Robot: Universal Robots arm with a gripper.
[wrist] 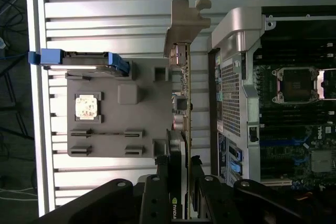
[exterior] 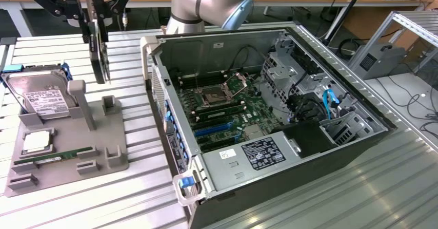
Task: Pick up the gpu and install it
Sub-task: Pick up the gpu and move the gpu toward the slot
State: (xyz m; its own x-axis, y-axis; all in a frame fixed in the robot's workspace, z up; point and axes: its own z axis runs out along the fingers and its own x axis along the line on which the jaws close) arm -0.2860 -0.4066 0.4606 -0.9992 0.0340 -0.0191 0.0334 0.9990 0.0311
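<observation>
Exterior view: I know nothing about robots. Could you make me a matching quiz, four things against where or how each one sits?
1 gpu
2 hard drive
3 processor
4 computer case

A lies flat in the grey holder
B gripped by the hand, in the air
C stands on edge in the holder
D open, motherboard showing

Pairs: 1-B, 2-C, 3-A, 4-D
</observation>
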